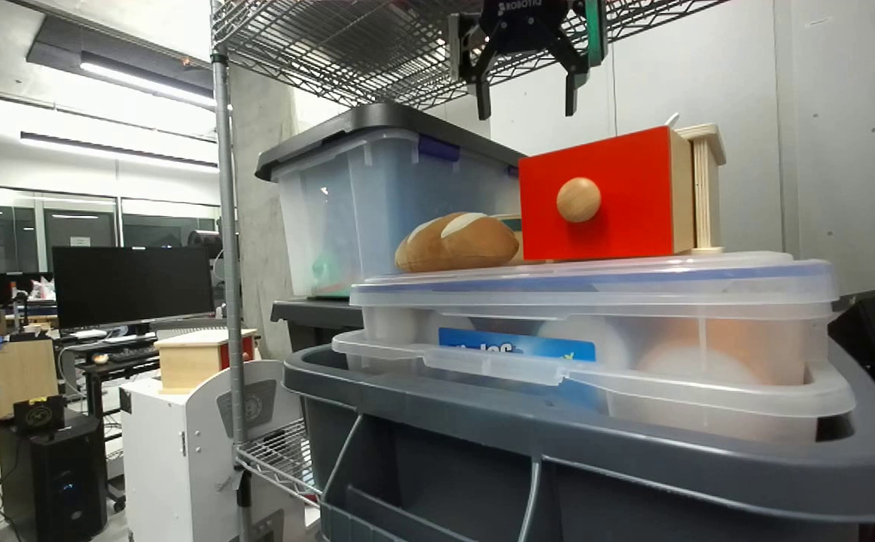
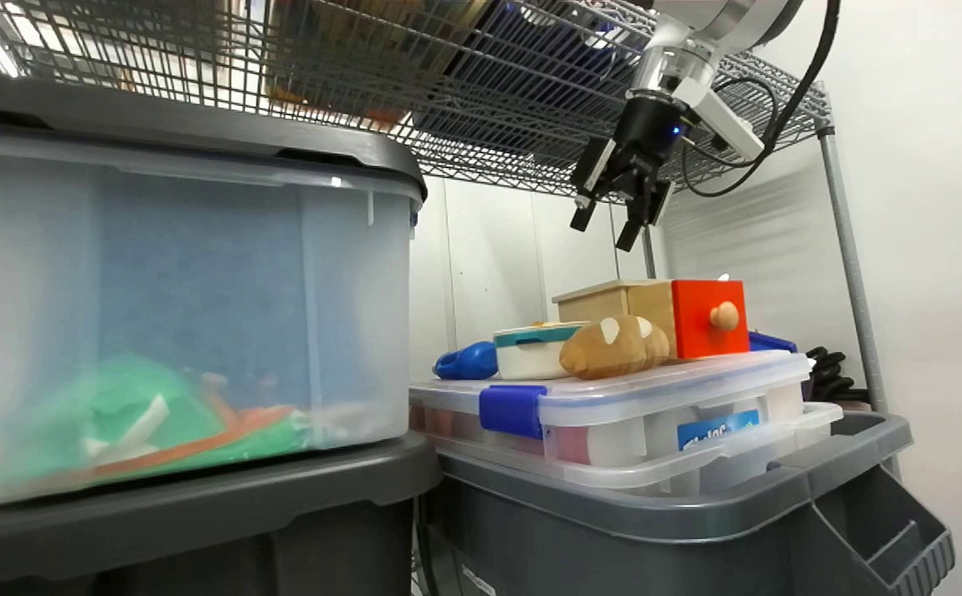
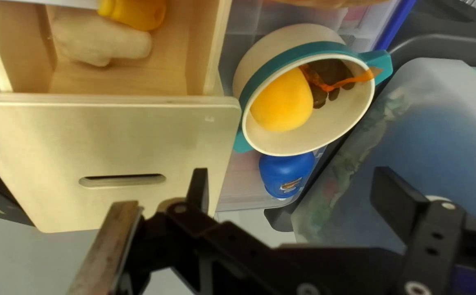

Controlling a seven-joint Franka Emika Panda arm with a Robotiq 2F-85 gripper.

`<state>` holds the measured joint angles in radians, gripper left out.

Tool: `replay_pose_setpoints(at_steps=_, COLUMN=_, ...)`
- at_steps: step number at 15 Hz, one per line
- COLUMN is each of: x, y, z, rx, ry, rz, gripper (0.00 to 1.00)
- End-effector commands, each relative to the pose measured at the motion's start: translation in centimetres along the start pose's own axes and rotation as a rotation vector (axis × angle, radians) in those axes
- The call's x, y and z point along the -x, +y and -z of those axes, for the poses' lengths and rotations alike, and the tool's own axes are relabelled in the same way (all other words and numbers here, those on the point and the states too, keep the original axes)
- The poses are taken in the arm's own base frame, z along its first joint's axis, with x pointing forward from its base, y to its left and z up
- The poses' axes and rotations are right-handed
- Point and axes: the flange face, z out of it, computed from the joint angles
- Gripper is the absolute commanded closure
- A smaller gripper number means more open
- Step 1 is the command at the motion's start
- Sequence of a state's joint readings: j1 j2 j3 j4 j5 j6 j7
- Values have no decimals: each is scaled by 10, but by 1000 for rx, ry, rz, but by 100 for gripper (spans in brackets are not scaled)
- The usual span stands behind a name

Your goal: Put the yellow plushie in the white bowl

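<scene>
Yellow plushie (image 3: 282,100) inside white bowl (image 3: 330,123); probably light, squashy: best pinched across middle. Gripper (image 1: 528,111) empty, jaws apart.

Bowl (image 2: 528,361), box (image 1: 618,192), loaf (image 2: 613,349) on clear lid (image 2: 684,377)

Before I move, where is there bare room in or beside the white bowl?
Inside the bowl: a bare patch between yellow plushie, brown thing and rim. Beside it: a lid strip between box and blue object. Crowded toward bread and drawer.
</scene>
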<state>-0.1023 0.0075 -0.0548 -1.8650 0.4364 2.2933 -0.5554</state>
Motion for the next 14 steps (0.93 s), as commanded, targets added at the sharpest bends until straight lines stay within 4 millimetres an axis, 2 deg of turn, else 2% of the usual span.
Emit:
replay_pose_setpoints(at_steps=1, x=26, y=1, z=21, rx=-12, ry=-7, rz=-5, gripper=0)
replay_pose_setpoints(at_steps=11, x=104, y=-24, z=48, rx=14, ry=-83, rz=34, gripper=0)
replay_pose_setpoints(at_steps=14, x=123, y=-22, z=57, rx=55, ry=-132, rz=37, gripper=0)
